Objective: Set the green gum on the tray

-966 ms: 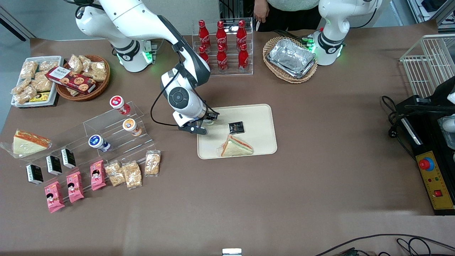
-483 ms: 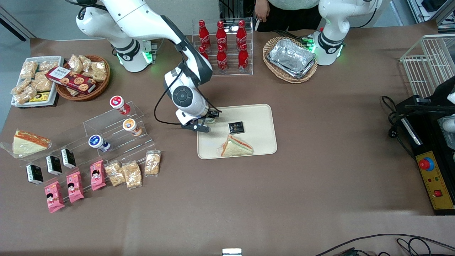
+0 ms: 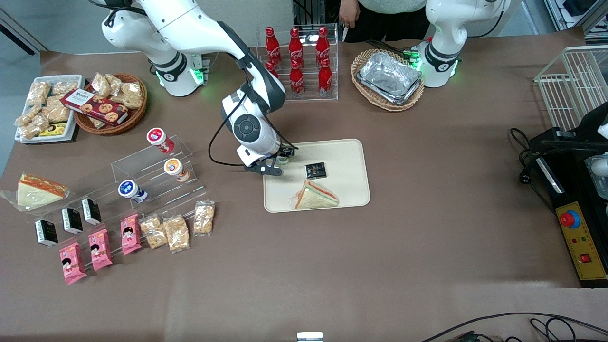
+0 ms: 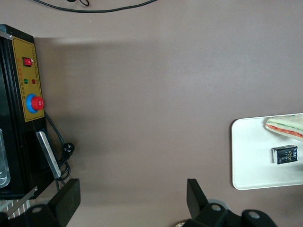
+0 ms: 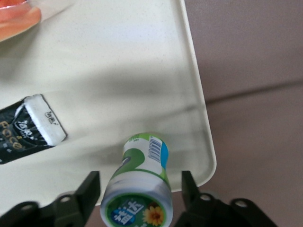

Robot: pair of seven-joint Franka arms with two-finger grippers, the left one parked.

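My gripper (image 5: pixel 137 189) hangs over the corner of the tray (image 5: pixel 118 61) nearest the working arm's end of the table. Its fingers (image 5: pixel 87 191) are spread, clear of the green gum (image 5: pixel 139 184), which stands between them on the tray, close to the rim. If I lift crookedly, a finger could clip the lid and tip the bottle off the edge. Its lid carries a flower and characters I can't read; a barcode shows on the side. The black packet (image 5: pixel 28 127) nearby has unreadable pale lettering.

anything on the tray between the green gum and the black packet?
No, bare tray surface separates the green gum from the black packet, clearest in the right wrist view. The gripper straddles the gum, fingers open.
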